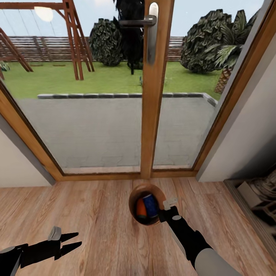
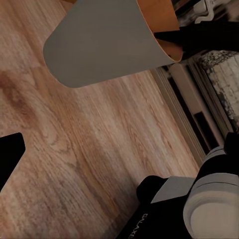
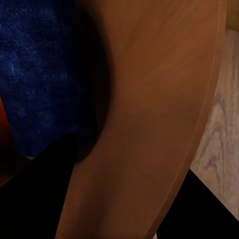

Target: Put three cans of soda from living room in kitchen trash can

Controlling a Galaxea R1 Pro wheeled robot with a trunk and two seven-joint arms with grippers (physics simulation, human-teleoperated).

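The tash can [image 1: 132,200], a small round bin with a copper-brown rim, is in front of the glass door in the head view. A dark blue can of soda [image 1: 150,205] and an orange one [image 1: 140,209] lie inside it. My right gripper [image 1: 165,214] is shut on the bin's near right rim. In the right wrist view the brown wall [image 3: 149,124] runs between the two black fingers, with the blue can [image 3: 40,74] inside. My left gripper [image 1: 78,238] hangs open and empty at the lower left. The left wrist view has the bin's grey outside [image 2: 99,45].
A wood-framed glass door [image 1: 152,115] with a metal handle [image 1: 152,23] stands straight ahead, with a patio and garden behind it. White walls flank it. A low shelf with clutter [image 1: 257,195] sits at the right. Light wood plank floor [image 1: 96,214] lies all around.
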